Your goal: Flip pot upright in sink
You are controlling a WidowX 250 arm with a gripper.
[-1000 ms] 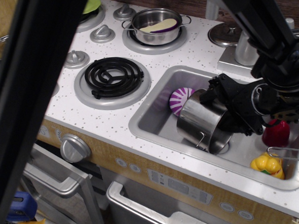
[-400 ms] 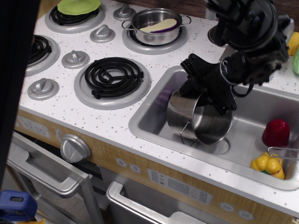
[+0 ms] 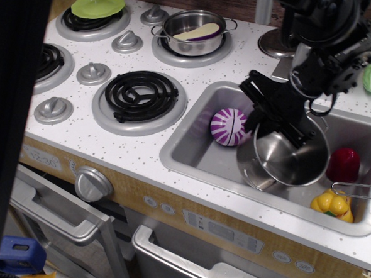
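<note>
Pot (image 3: pixel 292 159) rotated since 0.4 s ago: mouth now faces up, 1 purple ball (image 3: pixel 229 126) uncovered.
Your gripper (image 3: pixel 284 121) clamps the rim in the sink (image 3: pixel 192 152); flip near done, so level it, then release.

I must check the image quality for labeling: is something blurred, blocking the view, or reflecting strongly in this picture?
In observation.image, a dark blurred out-of-focus bar blocks the left edge. The pot shows bright reflections on its inner wall, and the gripper covers part of its rim. The sink and stove burners are sharp, evenly lit.
</note>
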